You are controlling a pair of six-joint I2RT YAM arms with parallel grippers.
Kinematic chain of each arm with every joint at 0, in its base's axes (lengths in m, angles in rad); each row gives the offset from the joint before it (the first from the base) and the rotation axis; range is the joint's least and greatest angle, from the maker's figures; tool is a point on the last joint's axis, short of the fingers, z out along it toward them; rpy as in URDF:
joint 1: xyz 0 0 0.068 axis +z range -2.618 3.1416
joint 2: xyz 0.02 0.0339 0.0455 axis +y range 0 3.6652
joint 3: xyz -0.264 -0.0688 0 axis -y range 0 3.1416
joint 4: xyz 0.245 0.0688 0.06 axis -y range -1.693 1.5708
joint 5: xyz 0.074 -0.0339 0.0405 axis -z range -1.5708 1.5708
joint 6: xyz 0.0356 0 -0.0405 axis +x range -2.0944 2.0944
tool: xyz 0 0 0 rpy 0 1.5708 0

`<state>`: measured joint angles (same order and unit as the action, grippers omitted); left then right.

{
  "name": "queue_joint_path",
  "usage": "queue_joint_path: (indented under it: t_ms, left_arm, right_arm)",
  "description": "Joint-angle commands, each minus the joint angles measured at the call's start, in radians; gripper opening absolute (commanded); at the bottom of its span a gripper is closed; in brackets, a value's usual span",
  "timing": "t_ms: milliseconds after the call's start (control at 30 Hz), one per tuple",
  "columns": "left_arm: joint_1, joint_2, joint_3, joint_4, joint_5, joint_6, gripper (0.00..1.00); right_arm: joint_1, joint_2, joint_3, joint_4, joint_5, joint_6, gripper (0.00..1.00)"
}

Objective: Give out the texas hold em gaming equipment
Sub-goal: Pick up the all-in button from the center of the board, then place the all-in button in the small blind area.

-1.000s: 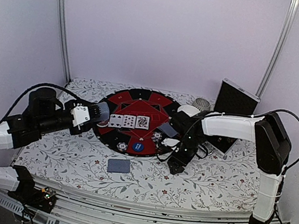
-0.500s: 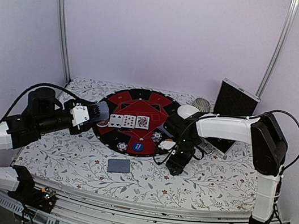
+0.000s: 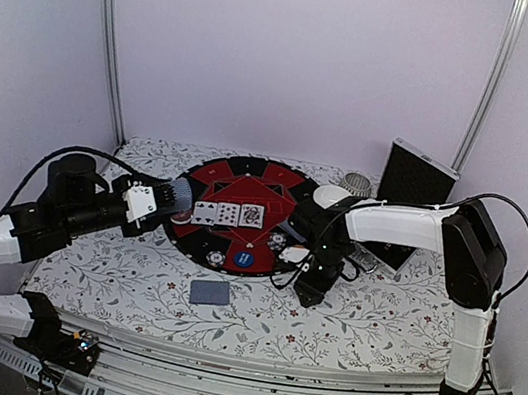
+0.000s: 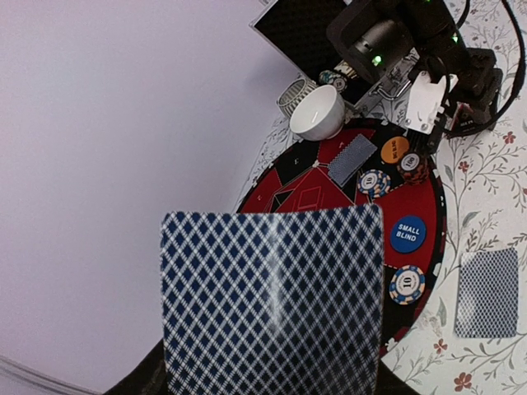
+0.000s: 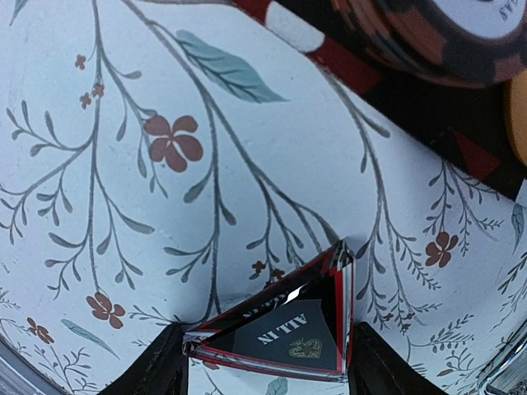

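My left gripper (image 3: 164,203) is shut on a stack of playing cards with blue-grey diamond backs (image 4: 272,300), held upright at the left rim of the round red-black mat (image 3: 247,177); the cards hide its fingers. My right gripper (image 3: 303,287) is shut on the black-red triangular "ALL IN" marker (image 5: 288,329), low over the flowered cloth just right of the mat. On the mat lie three face-up cards (image 3: 228,213), a blue "SMALL BLIND" disc (image 4: 408,234), an orange disc (image 4: 395,150), striped chips (image 4: 408,284) and a face-down card (image 4: 352,159).
A face-down card (image 3: 209,293) lies on the cloth in front of the mat. A white bowl (image 3: 328,195) and a ribbed cup (image 3: 355,182) stand behind the mat's right side. The silver-edged black case (image 3: 415,187) stands at the back right.
My right gripper has shifted a little to the left along the mat's edge with the marker in it. The left arm has stayed almost still.
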<state>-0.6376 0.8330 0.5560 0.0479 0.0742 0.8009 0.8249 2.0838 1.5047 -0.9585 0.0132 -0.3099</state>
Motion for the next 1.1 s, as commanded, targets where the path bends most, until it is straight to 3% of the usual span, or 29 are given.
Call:
queue_joint_path:
  t_ms: [0, 300, 433, 600, 933, 1067]
  left_arm:
    - [-0.002, -0.015, -0.009, 0.020, 0.003, 0.001, 0.54]
    - [-0.002, -0.026, -0.007, 0.020, -0.005, 0.001, 0.54]
    - [-0.002, -0.029, -0.009, 0.025, -0.012, 0.003, 0.54]
    - [-0.002, -0.029, -0.010, 0.027, -0.019, 0.004, 0.54]
    - [0.006, -0.033, -0.013, 0.038, -0.033, 0.003, 0.54]
    - [0.007, -0.032, -0.011, 0.038, -0.029, 0.001, 0.54]
  right_arm:
    - [0.017, 0.024, 0.019, -0.030, -0.010, 0.014, 0.47]
    - [0.064, -0.068, 0.130, -0.055, -0.166, 0.023, 0.42]
    - [0.066, -0.112, 0.216, 0.013, -0.310, 0.020, 0.41]
    - [0.066, -0.052, 0.369, 0.163, -0.437, 0.053, 0.41]
    - [0.063, 0.319, 0.732, 0.275, -0.273, 0.190, 0.40]
    - [0.063, 0.389, 0.761, 0.376, -0.254, 0.213, 0.40]
